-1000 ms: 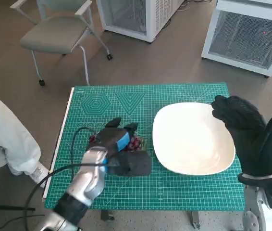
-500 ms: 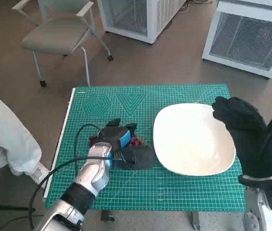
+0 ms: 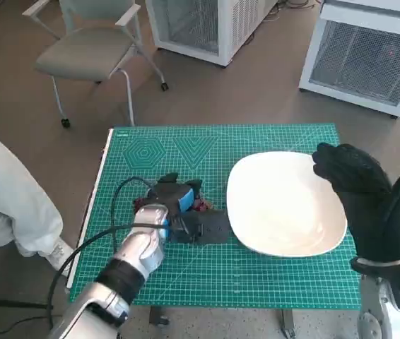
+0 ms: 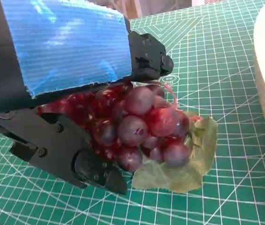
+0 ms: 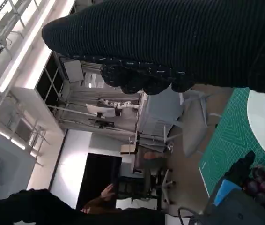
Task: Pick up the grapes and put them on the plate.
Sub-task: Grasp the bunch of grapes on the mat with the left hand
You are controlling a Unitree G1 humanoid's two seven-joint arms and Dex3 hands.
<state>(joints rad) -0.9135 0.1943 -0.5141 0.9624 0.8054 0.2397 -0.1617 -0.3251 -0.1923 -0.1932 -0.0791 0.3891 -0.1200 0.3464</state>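
Grapes on green mat, lying between open left hand fingers

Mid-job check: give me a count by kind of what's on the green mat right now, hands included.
Grape bunches: 1, the grapes, with a pale green leaf under them
Plates: 1, the white plate
Hands: 2, the left hand open around the grapes, the right hand raised at the plate's right edge
Total: 4

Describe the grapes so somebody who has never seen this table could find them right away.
On the green cutting mat, look just left of the big white plate. The grapes are a dark red bunch on a pale green leaf, lying between the open fingers of the black, blue-taped left hand, the only fruit there.
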